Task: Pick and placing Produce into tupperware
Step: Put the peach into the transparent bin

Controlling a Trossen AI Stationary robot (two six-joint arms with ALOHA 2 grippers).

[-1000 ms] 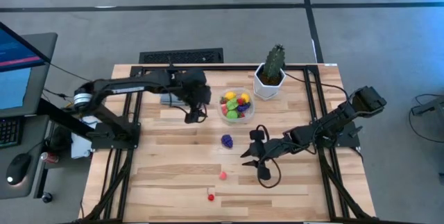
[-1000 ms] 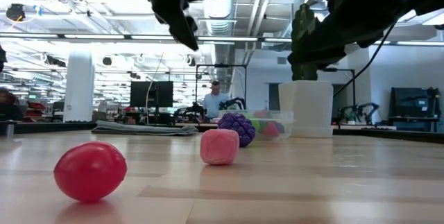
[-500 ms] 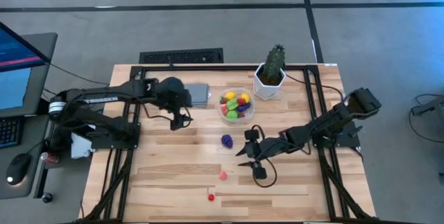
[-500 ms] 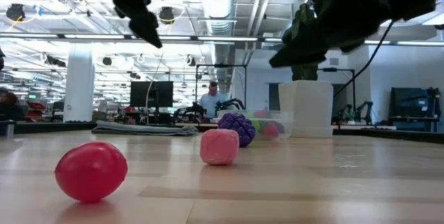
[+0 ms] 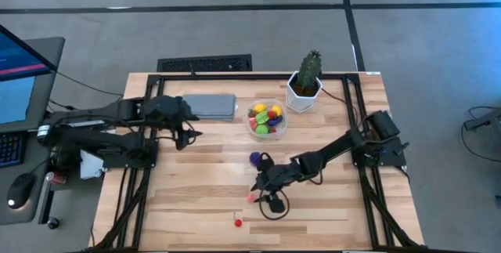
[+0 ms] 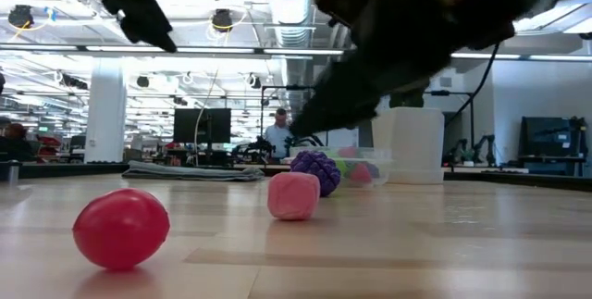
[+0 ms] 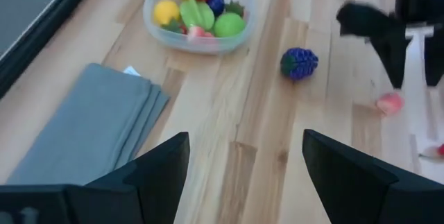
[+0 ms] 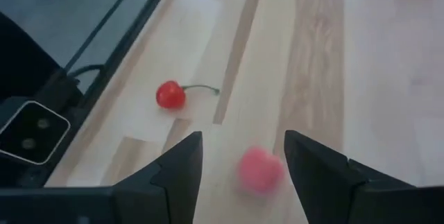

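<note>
The tupperware point(image 5: 266, 120), a clear round tub, stands at the table's far middle with several small fruits inside. A purple grape bunch point(image 5: 255, 159), a pink fruit point(image 5: 251, 197) and a red cherry point(image 5: 237, 222) lie loose on the wood. My right gripper point(image 8: 244, 175) hovers open just over the pink fruit point(image 8: 261, 170), which shows between and ahead of its fingers, untouched. The cherry point(image 8: 170, 94) lies beyond it. My left gripper point(image 5: 185, 135) hangs open and empty over the table's left part, beside the grey cloth point(image 5: 210, 106).
A white pot with a green cactus point(image 5: 304, 87) stands at the far right of the tupperware. The folded grey cloth lies flat at the far left. Bare wood stretches along the near edge and the right half. The room beyond holds a person and desks.
My left gripper has drawn back from beside the tupperware toward the table's left edge. My right gripper has reached toward the near left and sunk lower, from beside the purple grape bunch to the pink fruit. The loose produce has stayed where it lay.
</note>
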